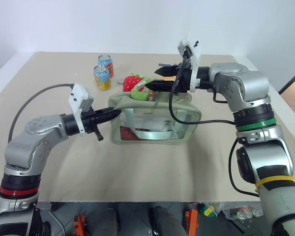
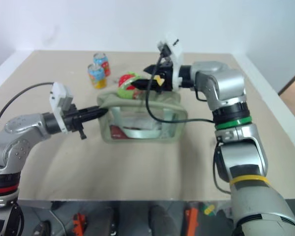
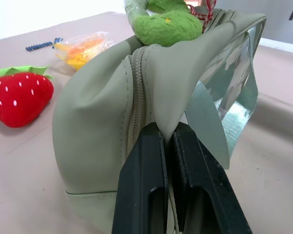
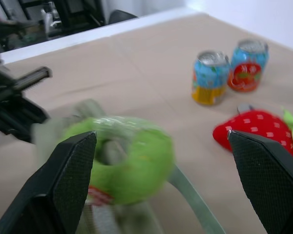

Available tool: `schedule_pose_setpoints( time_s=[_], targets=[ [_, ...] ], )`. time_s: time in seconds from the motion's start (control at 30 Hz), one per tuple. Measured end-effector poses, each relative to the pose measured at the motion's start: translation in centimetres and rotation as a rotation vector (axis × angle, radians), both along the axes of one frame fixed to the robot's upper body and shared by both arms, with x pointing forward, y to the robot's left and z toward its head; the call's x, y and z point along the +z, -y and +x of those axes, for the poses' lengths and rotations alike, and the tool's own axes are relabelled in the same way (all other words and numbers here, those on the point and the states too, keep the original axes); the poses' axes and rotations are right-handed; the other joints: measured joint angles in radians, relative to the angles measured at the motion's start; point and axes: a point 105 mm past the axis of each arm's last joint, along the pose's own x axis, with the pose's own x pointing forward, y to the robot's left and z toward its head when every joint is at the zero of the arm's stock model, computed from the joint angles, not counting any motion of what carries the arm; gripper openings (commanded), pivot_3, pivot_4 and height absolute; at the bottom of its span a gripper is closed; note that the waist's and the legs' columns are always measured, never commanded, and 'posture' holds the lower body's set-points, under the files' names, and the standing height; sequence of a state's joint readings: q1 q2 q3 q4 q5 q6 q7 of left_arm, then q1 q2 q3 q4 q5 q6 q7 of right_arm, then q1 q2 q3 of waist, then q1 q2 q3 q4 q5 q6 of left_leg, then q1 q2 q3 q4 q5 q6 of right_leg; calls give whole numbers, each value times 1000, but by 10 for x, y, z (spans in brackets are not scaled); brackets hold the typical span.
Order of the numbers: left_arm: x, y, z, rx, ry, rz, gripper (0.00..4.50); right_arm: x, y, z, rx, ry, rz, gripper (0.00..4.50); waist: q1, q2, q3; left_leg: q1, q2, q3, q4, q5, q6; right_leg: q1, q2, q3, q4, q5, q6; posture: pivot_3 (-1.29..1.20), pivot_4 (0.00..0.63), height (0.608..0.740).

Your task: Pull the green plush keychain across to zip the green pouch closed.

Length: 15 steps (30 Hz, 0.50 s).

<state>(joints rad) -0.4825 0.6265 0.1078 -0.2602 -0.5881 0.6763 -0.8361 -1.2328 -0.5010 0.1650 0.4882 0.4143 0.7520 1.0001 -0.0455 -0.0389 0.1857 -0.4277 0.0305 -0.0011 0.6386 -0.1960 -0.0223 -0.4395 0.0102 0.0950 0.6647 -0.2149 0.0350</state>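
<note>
Early in the job, by the look of it. Large pale sage-green fabric pouch with a clear plastic window (image 1: 152, 125) standing mid-frame in the head views, its top still gaping along most of its length. Small bright-green fuzzy plush keychain (image 1: 140, 91) perched at the pouch's top edge, just above centre of the frame, beside a red strawberry plush with green leaves (image 1: 131, 81).

Left gripper (image 1: 115, 114), left of centre, clamped tight on the pouch's near end; from the left wrist view, black fingers (image 3: 141, 185) pressed together over a fold of fabric right beside the zipper seam. Anchoring step apparently done.

Right gripper (image 1: 155, 78), above centre, spread wide and empty, poised around the keychain; in the right wrist view the two finger pads (image 4: 71, 178) flank the green plush without closing on it. Contact not clear from these views.

Left to do, judging from this: close on the keychain, then draw it across the pouch top to run the zipper shut.

Two painted drink cans (image 1: 103, 72) in the upper left of the head views, well apart from the pouch.
</note>
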Motion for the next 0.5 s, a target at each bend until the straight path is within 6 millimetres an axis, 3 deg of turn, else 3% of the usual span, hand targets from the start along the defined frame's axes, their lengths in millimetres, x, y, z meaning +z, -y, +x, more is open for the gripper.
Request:
schedule_pose_setpoints(
  time_s=[0.1, 0.43, 0.5],
  targets=[
    [0, 0, 0, 2, 2, 1, 0, -8, 2, 4, -11, -58, -1, 3638, -1, 0, 0, 0, 0, 0, 0, 0, 0, 0, 0, 0, 0, 0, 0, 0, 150, 740],
    [-1, 1, 0, 17, 9, 11, 0, -6, -7, -7, 82, -102, 21, 185, -1, 0, 0, 0, 0, -2, 1, 0, 0, 0, 1, -2, 1, -1, 2, 0, 150, 740],
    [-1, 2, -1, 16, 12, 15, 0, 1, -11, -15, 130, -87, 33, 33, -1, 0, 0, 0, 0, -2, 1, 0, 0, 0, 1, -2, 1, -1, 2, 0, 150, 740]
  ],
)
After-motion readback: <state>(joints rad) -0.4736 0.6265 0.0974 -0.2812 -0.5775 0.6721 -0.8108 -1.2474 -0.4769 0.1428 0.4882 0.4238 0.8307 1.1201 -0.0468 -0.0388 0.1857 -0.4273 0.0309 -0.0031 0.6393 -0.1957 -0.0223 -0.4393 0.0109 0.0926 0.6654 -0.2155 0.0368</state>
